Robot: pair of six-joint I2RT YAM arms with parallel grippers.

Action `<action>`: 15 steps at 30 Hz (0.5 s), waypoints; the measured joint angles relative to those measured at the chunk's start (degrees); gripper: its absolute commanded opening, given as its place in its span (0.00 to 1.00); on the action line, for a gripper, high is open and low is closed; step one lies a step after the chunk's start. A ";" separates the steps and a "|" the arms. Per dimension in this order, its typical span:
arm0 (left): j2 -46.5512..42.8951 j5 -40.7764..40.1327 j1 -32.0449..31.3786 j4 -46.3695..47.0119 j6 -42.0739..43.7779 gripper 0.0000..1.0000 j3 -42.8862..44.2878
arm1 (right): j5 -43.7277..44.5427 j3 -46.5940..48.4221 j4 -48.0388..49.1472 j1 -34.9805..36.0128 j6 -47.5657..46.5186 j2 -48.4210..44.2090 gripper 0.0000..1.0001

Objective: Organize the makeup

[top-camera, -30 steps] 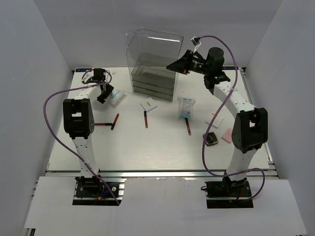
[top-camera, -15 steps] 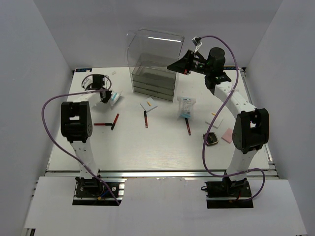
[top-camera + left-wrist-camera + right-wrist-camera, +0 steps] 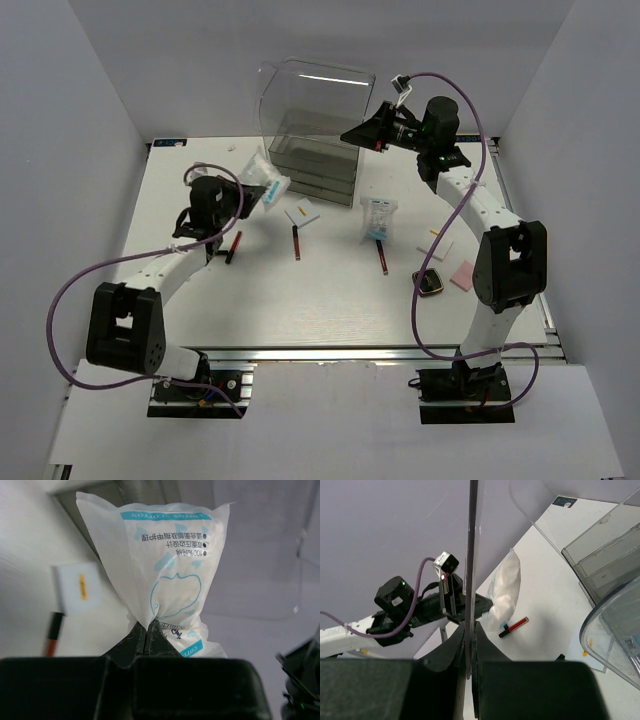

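Observation:
My left gripper (image 3: pixel 243 198) is shut on the bottom of a white cotton-pad packet (image 3: pixel 265 186) with blue print (image 3: pixel 167 565), held off the table left of the drawer box. My right gripper (image 3: pixel 350 133) is shut on the edge of the box's raised clear cover (image 3: pixel 471 555). On the table lie a clear packet with white contents (image 3: pixel 378 218), dark-red sticks (image 3: pixel 296 242) (image 3: pixel 383 258) (image 3: pixel 233 247), a white square (image 3: pixel 302 213), another white square (image 3: pixel 437 242), a pink square (image 3: pixel 462 276) and a black gold-rimmed compact (image 3: pixel 430 283).
The clear plastic drawer box (image 3: pixel 312 165) stands at the back middle, its cover (image 3: pixel 310 100) lifted high. Grey walls enclose the table on three sides. Purple cables loop off both arms. The left arm (image 3: pixel 420 605) shows in the right wrist view behind the cover.
The left gripper shut on the cotton-pad packet at the back left, lifted it and carried it right toward the drawer box. The right arm has held still on the cover.

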 measured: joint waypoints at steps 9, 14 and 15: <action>11.32 4.22 -7.87 21.99 -5.86 0.00 0.76 | -0.11 -0.02 -0.02 -0.02 0.07 -0.02 0.07; 21.03 3.26 -9.46 28.55 -8.37 0.00 9.68 | -0.13 -0.07 -0.02 -0.04 0.07 -0.07 0.06; 22.91 2.82 -9.57 29.59 -8.87 0.00 11.80 | -0.11 -0.17 0.00 -0.04 0.07 -0.11 0.06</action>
